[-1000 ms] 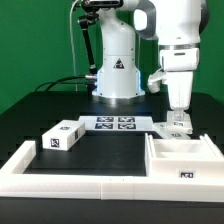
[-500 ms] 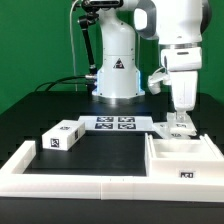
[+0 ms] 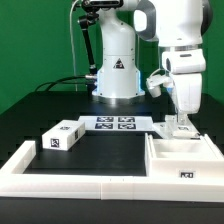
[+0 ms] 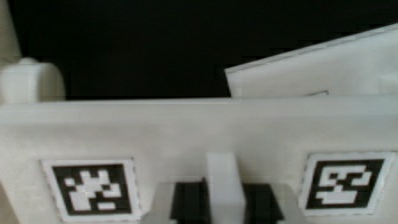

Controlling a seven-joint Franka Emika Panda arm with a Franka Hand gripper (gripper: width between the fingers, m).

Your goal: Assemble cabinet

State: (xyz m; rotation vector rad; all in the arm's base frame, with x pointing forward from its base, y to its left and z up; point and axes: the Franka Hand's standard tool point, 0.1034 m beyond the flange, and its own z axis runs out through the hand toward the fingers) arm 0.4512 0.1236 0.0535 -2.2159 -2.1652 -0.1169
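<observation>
on my screen the pincer [image 3: 178,121] hangs low over the far edge of the cabinet [image 3: 171,177], which lies on the black counter [image 3: 110,146] at the exterior view's right. it is a big white box, open side up, with inner dividers and a small tag on its near face. a little tagged white part sits right under the fingertips at that far edge, and i can't say whether it is a separate piece or part of the box.

from the wrist view i get a white wall [image 4: 169,125] with two black-and-white tags, one to each side of a narrow upright rib [image 4: 222,175]. the dark fingers [image 4: 187,205] stand on either side of that rib (close in, with little room to spare). whether they are actually pinching it i cannot tell.

well apart, toward the exterior view's left, a small tagged block [image 3: 62,136] rests on the counter. the marker board [image 3: 113,123] lies flat in front of the arm's base. the long low border rail [image 3: 80,185] runs along the near side.
</observation>
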